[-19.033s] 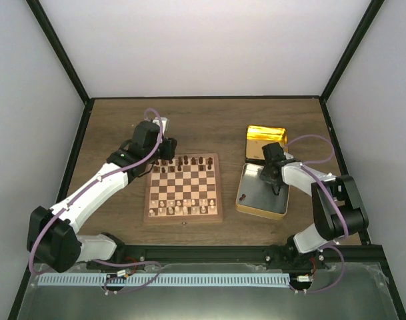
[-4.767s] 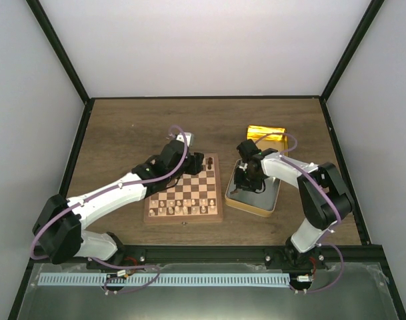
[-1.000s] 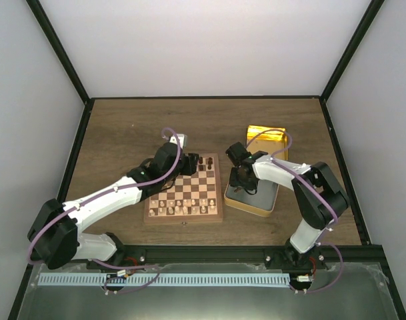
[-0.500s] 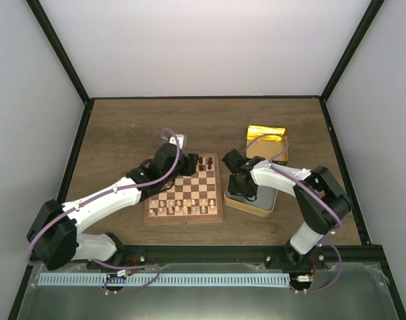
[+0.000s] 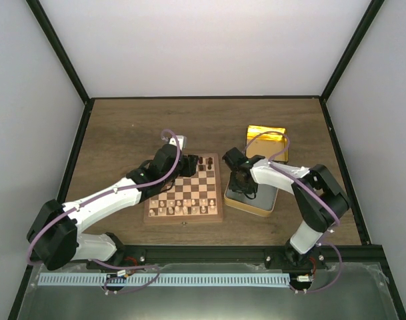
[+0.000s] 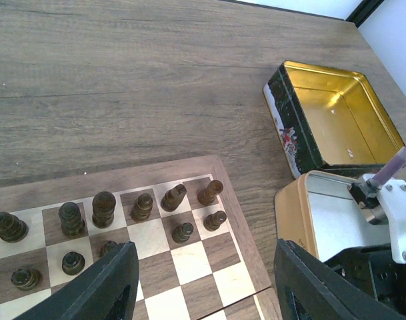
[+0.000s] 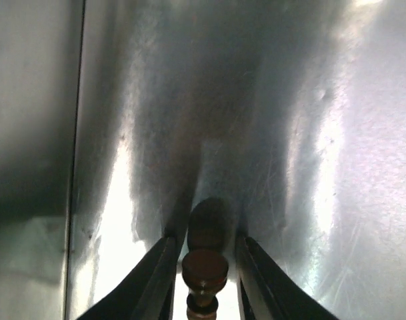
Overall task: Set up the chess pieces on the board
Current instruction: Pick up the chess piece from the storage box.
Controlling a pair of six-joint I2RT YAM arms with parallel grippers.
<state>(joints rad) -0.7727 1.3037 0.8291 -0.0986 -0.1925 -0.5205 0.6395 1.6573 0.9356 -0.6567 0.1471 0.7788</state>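
The board (image 5: 184, 216) lies at the table's middle. Dark chess pieces (image 6: 103, 208) stand along its far rows, and pale ones (image 5: 179, 208) fill the near rows. My left gripper (image 5: 179, 167) hovers open over the board's far right part; its fingers (image 6: 109, 287) frame empty squares, holding nothing. My right gripper (image 5: 243, 183) reaches down into the shallow gold tin tray (image 5: 251, 207). Its fingers (image 7: 159, 273) flank one dark chess piece (image 7: 205, 269) lying on the shiny metal floor. A thin sliver of light shows on each side of the piece.
A deeper gold tin (image 5: 267, 136) stands open behind the tray, its dark printed side (image 6: 286, 130) facing the board. The tray's rim (image 6: 291, 213) lies close to the board's right edge (image 6: 246, 220). Bare wooden tabletop stretches beyond the board.
My right gripper's jaws have narrowed around the dark piece, and its arm has shifted slightly left within the tray. The left arm has also moved.
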